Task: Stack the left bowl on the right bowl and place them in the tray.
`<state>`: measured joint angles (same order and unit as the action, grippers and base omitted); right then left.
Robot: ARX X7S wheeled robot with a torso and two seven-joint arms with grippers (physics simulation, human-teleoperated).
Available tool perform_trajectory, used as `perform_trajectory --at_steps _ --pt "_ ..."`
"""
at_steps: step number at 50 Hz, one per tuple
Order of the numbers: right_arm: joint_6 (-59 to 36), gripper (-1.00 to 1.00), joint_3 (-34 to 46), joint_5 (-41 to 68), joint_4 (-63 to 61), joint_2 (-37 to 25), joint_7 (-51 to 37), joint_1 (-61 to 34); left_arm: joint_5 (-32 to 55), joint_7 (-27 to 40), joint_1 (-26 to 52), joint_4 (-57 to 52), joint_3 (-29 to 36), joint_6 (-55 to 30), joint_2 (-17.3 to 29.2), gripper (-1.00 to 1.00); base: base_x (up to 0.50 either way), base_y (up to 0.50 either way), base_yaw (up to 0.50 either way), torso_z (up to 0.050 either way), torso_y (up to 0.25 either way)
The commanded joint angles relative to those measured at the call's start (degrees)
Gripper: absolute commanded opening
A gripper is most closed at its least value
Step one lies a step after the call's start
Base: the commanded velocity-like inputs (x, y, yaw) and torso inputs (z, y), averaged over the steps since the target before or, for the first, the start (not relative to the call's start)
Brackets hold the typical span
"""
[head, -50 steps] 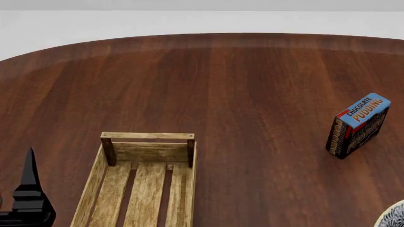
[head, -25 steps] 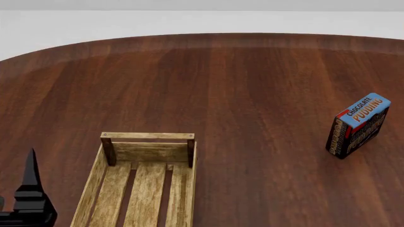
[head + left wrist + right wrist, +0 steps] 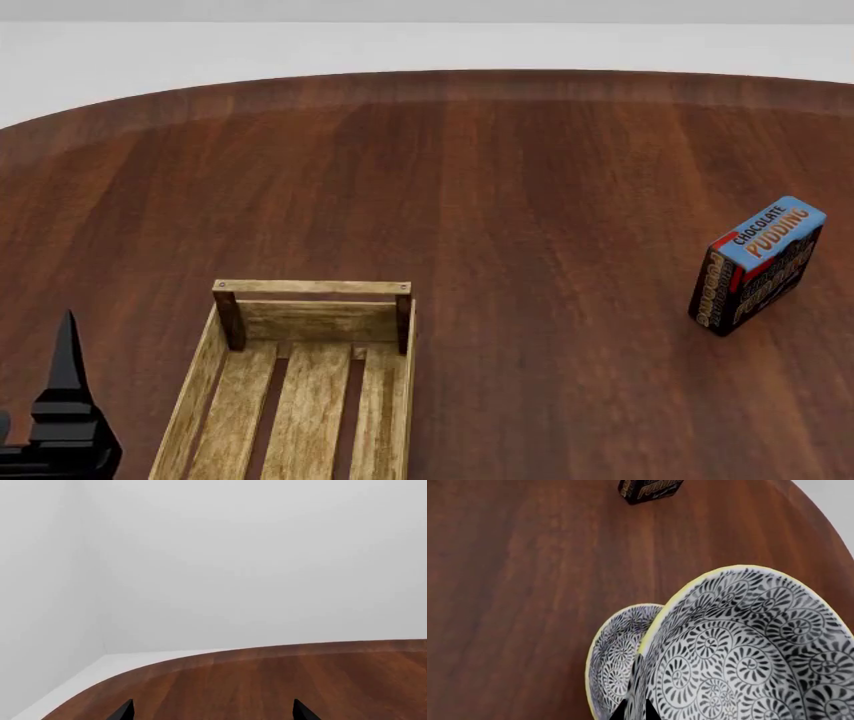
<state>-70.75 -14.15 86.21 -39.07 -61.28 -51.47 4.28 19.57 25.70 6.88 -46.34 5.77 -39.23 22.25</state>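
Two bowls in right wrist view: near bowl point(image 3: 747, 650) pinched at rim by my right gripper point(image 3: 635, 711), second bowl point(image 3: 620, 655) behind it, pudding box point(image 3: 650, 489) beyond. Tray point(image 3: 230, 318) empty. Left gripper point(image 3: 212, 711) spread, holding nothing. Judging bowls rigid, glazed, slippery, chippable; rim is best hold.

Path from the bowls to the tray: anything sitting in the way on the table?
Nothing visible. In the head view the table is bare between the tray and its right side; the chocolate pudding box stands far right, off toward the back. The bowls show only in the right wrist view, so their end of the path can't be checked.
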Motion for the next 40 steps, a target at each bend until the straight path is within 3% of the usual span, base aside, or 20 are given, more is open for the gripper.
perform_trajectory --at_steps 1,40 --pt "-0.44 -1.0 3.02 -1.68 2.68 -0.47 0.97 -4.14 0.11 0.12 0.04 0.25 0.12 0.28 0.12 1.0 0.0 0.0 0.0 0.0 0.0" --pt "0.13 -1.0 16.05 -11.22 10.33 3.48 8.87 -13.56 0.11 0.86 -0.34 0.55 1.05 0.94 0.43 1.0 0.0 0.0 0.0 0.0 0.001"
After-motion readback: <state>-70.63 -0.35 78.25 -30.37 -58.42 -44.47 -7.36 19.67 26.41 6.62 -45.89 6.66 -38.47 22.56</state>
